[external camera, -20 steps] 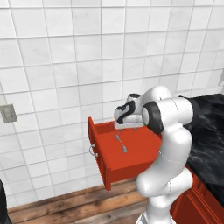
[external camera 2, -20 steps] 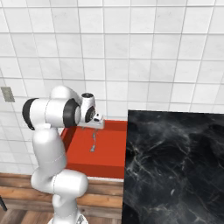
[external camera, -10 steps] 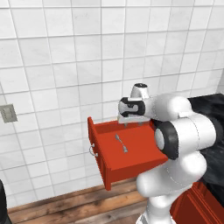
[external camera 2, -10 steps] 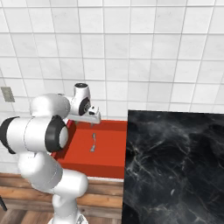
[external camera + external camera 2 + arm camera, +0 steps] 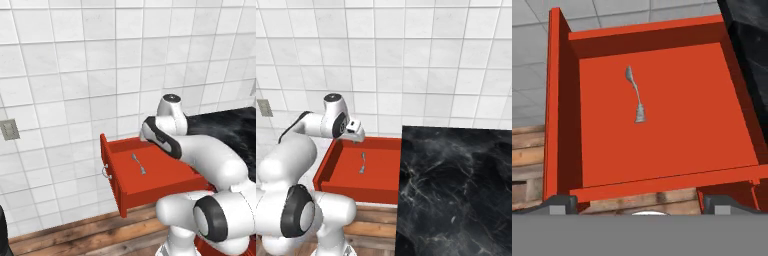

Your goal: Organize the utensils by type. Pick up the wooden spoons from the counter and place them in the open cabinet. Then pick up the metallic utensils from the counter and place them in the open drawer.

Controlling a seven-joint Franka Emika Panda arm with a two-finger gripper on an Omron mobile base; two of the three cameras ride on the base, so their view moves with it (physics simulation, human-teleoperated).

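- two dark fingertips (image 5: 562,204) sit wide apart at the bottom of my hand view with nothing between them; my gripper (image 5: 355,134) hangs over the back left part of the open drawer (image 5: 336,151).
- straight below and a little ahead of the hand lies the metallic utensil (image 5: 635,96), flat on the drawer floor, long axis running side to side in the drawer, touching no wall.
- one item is all the drawer holds.
- beyond it to the right, the counter (image 5: 456,185) shows only black stone; i judge the metal piece already placed.
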